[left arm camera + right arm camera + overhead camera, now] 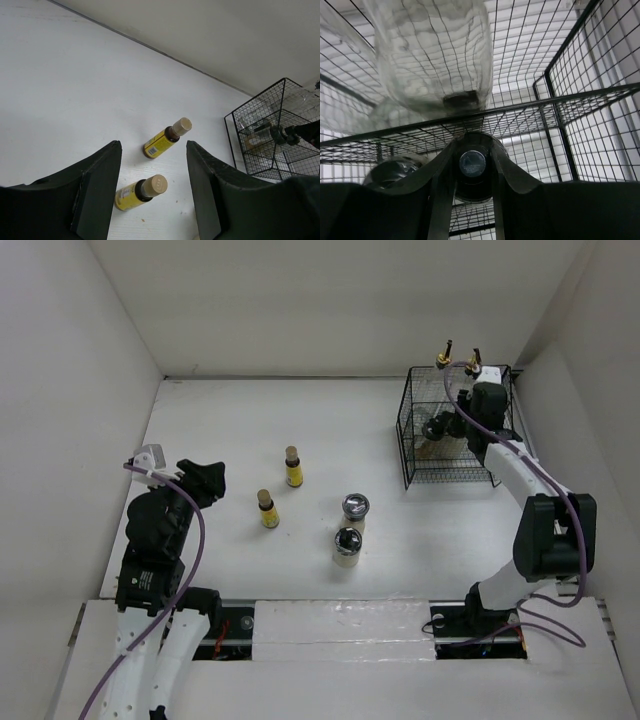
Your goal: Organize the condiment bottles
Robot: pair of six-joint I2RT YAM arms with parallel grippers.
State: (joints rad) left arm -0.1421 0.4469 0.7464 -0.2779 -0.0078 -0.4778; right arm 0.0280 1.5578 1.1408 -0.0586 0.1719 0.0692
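Observation:
Two yellow bottles with tan caps stand left of centre. Two cream jars with silvery lids stand at centre. My left gripper is open and empty, left of the yellow bottles. In the left wrist view both bottles show between its fingers. My right gripper is inside the black wire basket, shut on a black-lidded jar. Two glass cruets with gold spouts stand at the basket's back. One cruet shows close ahead in the right wrist view.
A second dark-lidded jar sits beside the held one in the basket. White walls close the table on the left, back and right. The basket also shows in the left wrist view.

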